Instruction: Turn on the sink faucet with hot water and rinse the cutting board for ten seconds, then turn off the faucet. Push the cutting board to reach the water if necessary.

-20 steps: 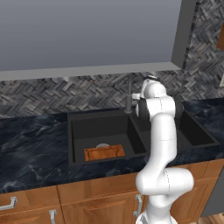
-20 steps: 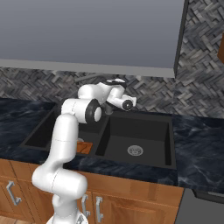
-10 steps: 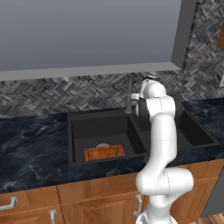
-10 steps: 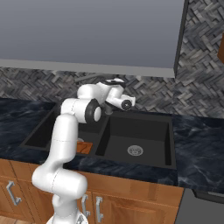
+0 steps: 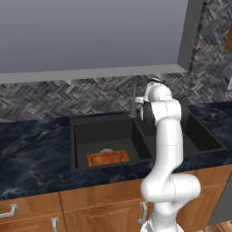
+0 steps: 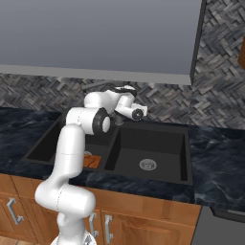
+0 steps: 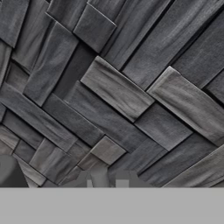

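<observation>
Comparing with a moment ago, nothing is seen to move: the gripper (image 6: 116,116), its spread untellable, is held by the faucet (image 5: 133,100), no water is seen, and the cutting board (image 5: 108,158) is left dry in the sink (image 5: 81,136) left of the faucet.

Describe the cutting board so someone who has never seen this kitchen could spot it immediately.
Find the black double sink set in the dark marbled counter. In its left basin, near the front wall, lies the cutting board, flat and rectangular. It is the only orange-brown thing inside the black basins, beside a round silver drain.
</observation>
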Motion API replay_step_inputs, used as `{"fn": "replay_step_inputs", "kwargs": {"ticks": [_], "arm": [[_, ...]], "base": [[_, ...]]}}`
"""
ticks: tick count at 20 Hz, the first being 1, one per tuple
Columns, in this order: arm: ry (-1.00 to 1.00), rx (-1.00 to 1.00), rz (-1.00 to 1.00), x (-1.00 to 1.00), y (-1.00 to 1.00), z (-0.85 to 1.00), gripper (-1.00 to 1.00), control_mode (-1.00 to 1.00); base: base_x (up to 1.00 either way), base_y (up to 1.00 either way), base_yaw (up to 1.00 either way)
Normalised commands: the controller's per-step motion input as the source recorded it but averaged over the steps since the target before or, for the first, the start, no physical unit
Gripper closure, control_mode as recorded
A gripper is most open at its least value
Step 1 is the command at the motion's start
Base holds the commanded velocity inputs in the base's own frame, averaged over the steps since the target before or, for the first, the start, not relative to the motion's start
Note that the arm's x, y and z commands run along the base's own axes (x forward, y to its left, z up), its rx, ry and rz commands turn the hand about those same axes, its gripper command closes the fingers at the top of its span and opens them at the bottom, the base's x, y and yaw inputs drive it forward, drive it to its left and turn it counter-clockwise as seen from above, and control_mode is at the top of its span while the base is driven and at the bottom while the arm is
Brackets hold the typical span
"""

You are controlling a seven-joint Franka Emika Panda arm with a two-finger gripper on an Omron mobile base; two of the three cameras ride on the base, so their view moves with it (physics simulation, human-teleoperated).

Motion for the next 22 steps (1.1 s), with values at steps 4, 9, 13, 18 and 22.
{"fn": "replay_step_inputs", "kwargs": {"ticks": [4, 9, 13, 18, 22], "arm": [[0.00, 0.00, 0.00, 0.00, 0.00, 0.00, 1.00, -1.00], [0.00, 0.00, 0.00, 0.00, 0.00, 0.00, 1.00, -1.00], [0.00, 0.00, 0.00, 0.00, 0.00, 0.00, 1.00, -1.00], [0.00, 0.00, 0.00, 0.00, 0.00, 0.00, 1.00, -1.00], [0.00, 0.00, 0.00, 0.00, 0.00, 0.00, 1.00, -1.00]], "base": [[0.00, 0.00, 0.00], [0.00, 0.00, 0.00], [0.00, 0.00, 0.00], [0.00, 0.00, 0.00], [0.00, 0.00, 0.00]]}}
